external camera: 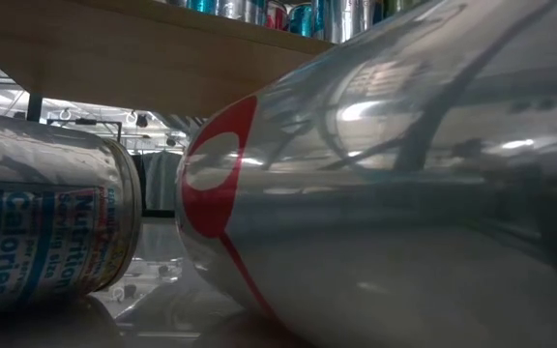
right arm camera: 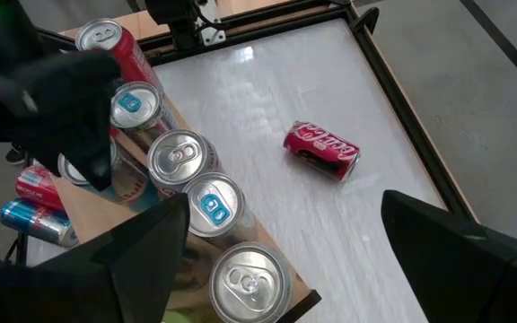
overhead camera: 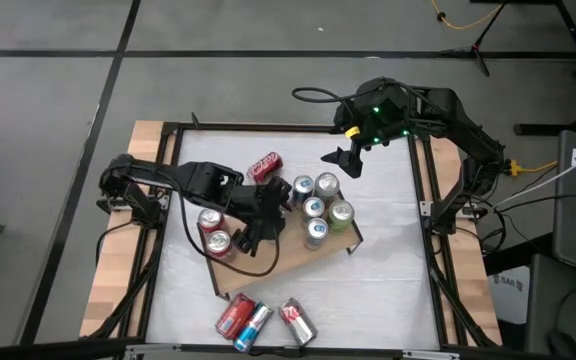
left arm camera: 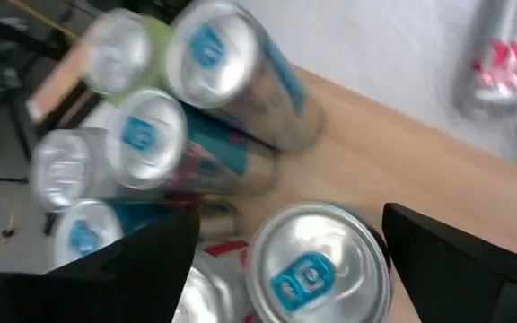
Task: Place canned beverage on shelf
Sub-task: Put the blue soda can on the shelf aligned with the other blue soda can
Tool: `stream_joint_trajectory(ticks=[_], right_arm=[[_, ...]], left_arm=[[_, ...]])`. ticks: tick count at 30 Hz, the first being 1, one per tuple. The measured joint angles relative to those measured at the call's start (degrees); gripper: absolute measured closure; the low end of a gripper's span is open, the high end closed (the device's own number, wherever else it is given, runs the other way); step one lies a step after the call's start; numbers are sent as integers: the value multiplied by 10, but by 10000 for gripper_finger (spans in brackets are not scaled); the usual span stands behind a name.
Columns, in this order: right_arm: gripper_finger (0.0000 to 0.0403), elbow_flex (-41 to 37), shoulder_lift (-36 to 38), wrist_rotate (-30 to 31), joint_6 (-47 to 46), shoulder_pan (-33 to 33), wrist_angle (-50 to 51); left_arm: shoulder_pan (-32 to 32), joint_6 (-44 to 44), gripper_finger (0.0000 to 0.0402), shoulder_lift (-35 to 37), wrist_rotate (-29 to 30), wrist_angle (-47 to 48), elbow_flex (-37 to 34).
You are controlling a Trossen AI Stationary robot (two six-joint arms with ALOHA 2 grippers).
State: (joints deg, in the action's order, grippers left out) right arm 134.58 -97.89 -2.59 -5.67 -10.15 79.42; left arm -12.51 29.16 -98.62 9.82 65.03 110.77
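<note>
A silver can with a red mark (external camera: 356,193) lies closest, on the white tabletop (overhead camera: 388,270) below the shelf (overhead camera: 298,262) edge. My left gripper (overhead camera: 260,218) hangs over the shelf's middle, fingers spread around an upright can (left arm camera: 317,265). My right gripper (overhead camera: 346,158) waits open near the tabletop's far edge.

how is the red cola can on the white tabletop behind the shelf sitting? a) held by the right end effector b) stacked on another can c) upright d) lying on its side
d: the red cola can lies on its side on the bare tabletop, apart from the shelf, with nothing gripping it.
</note>
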Motion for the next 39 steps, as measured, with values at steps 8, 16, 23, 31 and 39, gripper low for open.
stream_joint_trajectory(ticks=[8, 16, 23, 31, 39], right_arm=[[47, 0, 0, 0, 0, 0, 0], [47, 0, 0, 0, 0, 1, 0], [47, 0, 0, -5, 0, 37, -33], [47, 0, -14, 15, 0, 112, -119], [47, 0, -39, 21, 0, 149, -118]], left_arm=[[0, -97, 62, 1, -2, -5, 66], [-22, -190, 62, 2, -3, 41, 134], [-64, -417, 62, 2, -23, 73, 139], [-122, -486, 69, 2, 40, 96, 139], [-169, -548, 113, 1, 96, 96, 138]])
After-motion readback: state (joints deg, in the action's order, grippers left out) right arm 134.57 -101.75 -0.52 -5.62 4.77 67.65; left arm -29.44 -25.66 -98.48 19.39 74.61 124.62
